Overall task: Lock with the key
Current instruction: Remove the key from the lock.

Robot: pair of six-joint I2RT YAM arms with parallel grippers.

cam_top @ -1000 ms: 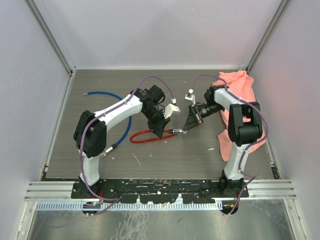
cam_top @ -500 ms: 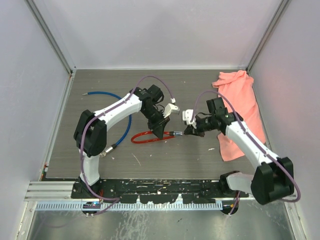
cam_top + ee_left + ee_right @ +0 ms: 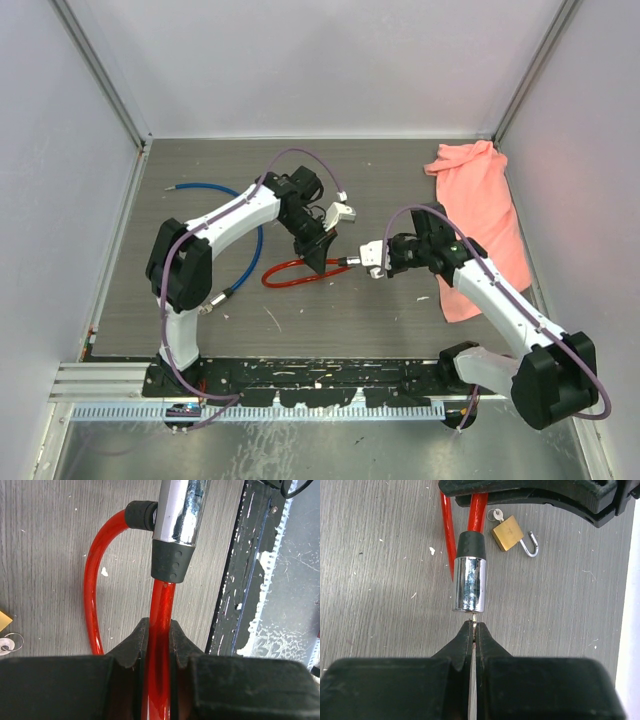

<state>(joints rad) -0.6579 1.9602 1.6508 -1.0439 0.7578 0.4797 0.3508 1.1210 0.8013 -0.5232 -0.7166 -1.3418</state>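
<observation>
Right gripper (image 3: pixel 474 630): closed on the key (image 3: pixel 475 623). Only a thin sliver of the blade shows past the fingertips (image 3: pixel 465 637). The key's tip meets the end face of the chrome barrel (image 3: pixel 469 585), in line with its axis. Whether the tip has entered the keyway cannot be told.

Left gripper (image 3: pixel 156 630): closed on the red cable (image 3: pixel 92 580), pinching it just behind the black collar (image 3: pixel 172 560) at the barrel's other end. From the grip the cable runs back in a loop and ends in a second black cap (image 3: pixel 140 515) lying beside the barrel.

Position: the two grippers face each other near the middle of the table (image 3: pixel 400 320), the barrel between them and the cable loop toward the left edge.

Other items:
- A brass padlock (image 3: pixel 508 532) lies flat on the table just beyond the barrel, shackle open, with a small key on a ring at its body.
- A blue hose (image 3: pixel 240 215) curves across the left half of the table.
- A pink cloth (image 3: pixel 480 200) lies along the right edge, reaching the far right corner.
</observation>
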